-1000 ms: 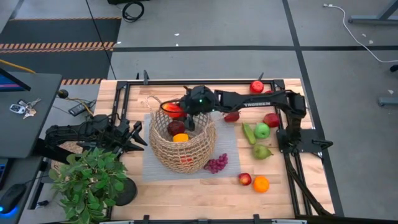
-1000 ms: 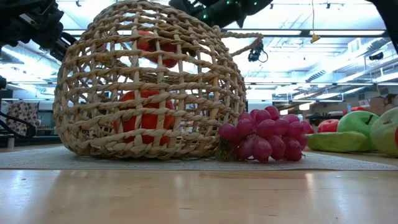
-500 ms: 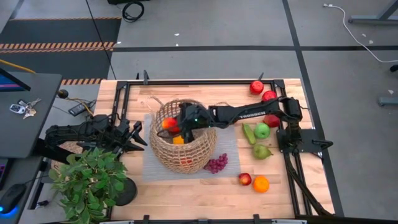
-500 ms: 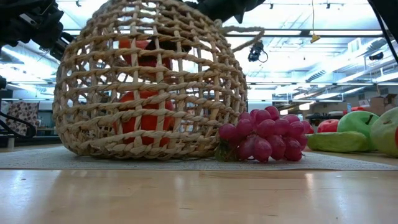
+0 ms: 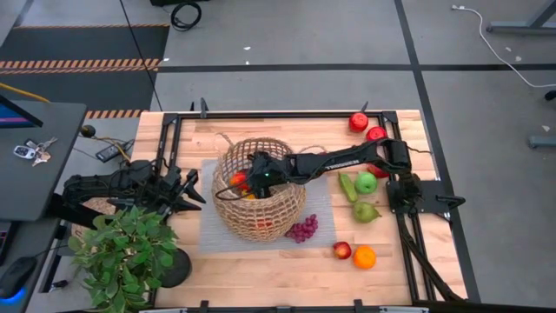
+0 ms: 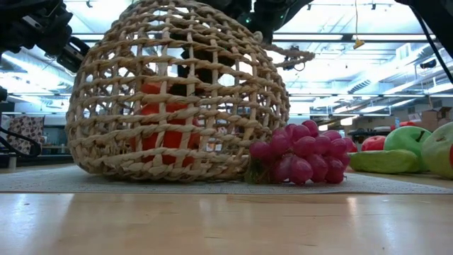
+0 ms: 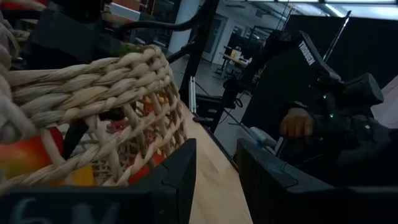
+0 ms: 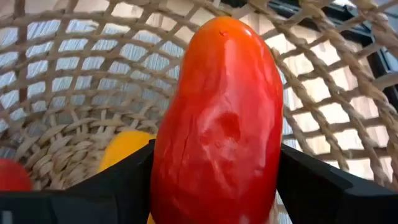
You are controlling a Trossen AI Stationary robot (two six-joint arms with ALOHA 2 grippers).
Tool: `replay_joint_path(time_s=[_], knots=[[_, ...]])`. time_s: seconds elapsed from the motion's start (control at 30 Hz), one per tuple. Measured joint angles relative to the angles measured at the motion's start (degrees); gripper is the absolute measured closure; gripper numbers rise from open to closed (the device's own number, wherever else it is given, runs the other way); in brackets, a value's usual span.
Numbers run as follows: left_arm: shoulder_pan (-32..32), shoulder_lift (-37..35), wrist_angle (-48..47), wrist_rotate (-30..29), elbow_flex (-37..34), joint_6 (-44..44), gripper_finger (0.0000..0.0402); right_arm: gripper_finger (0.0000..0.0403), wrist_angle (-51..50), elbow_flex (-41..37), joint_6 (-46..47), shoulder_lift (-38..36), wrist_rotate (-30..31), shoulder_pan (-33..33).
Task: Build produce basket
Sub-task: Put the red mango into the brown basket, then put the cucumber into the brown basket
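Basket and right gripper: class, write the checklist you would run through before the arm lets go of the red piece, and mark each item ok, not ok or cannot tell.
1. Right gripper is inside the basket: ok.
2. Red produce piece sits clamped between its fingers: ok.
3. Basket stands upright on the mat: ok.
4. Room below the piece, above the fruit already inside: cannot tell.
5. Left gripper is outside the basket, beside it: ok.
6. Grapes lie outside against the basket wall: ok.
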Motion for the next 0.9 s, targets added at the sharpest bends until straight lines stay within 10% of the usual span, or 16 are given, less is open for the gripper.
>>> replay_joint_path(time_s=[0.43, 0.9], knots=[[0.0, 0.0, 0.02, 0.0, 0.0, -0.02, 0.028, 0.0061, -2.2, 0.02, 0.02, -0.25, 0.95, 0.0], [0.0, 0.0, 0.02, 0.0, 0.0, 0.0, 0.028, 0.003, -2.56, 10.62, -0.05, -5.55, 18.18, 0.07]])
